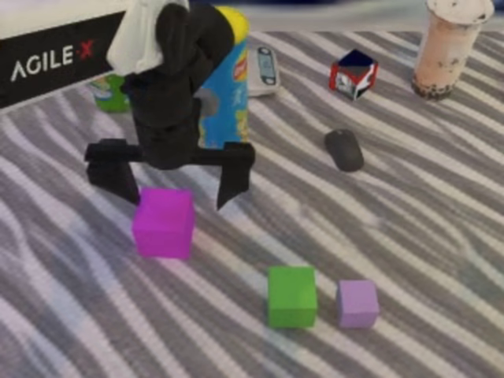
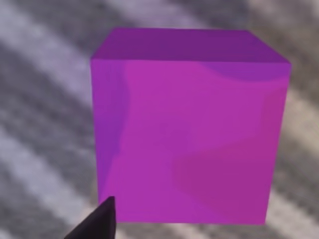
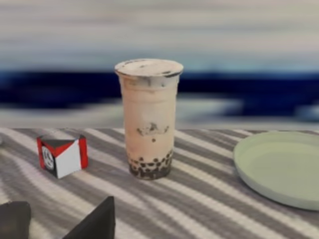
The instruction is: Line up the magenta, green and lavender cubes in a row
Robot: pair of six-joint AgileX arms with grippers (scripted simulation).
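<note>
Grey wavy-striped worktop (image 1: 409, 236), clutter along far edge. Left gripper (image 1: 170, 189) hovers just above magenta cube (image 1: 164, 223), fingers spread wide, straddling cube's far side, not touching. Magenta cube at centre-left, filling left wrist view. Green cube (image 1: 291, 296) and lavender cube (image 1: 357, 303) sit side by side nearer front, small gap between, well right of magenta. Behind: blue chip can (image 1: 228, 87), red-white-blue cube (image 1: 353, 74), dark mouse (image 1: 344, 150), bubble tea cup (image 1: 446, 47). Right gripper out of top view; fingers: cannot tell.
</note>
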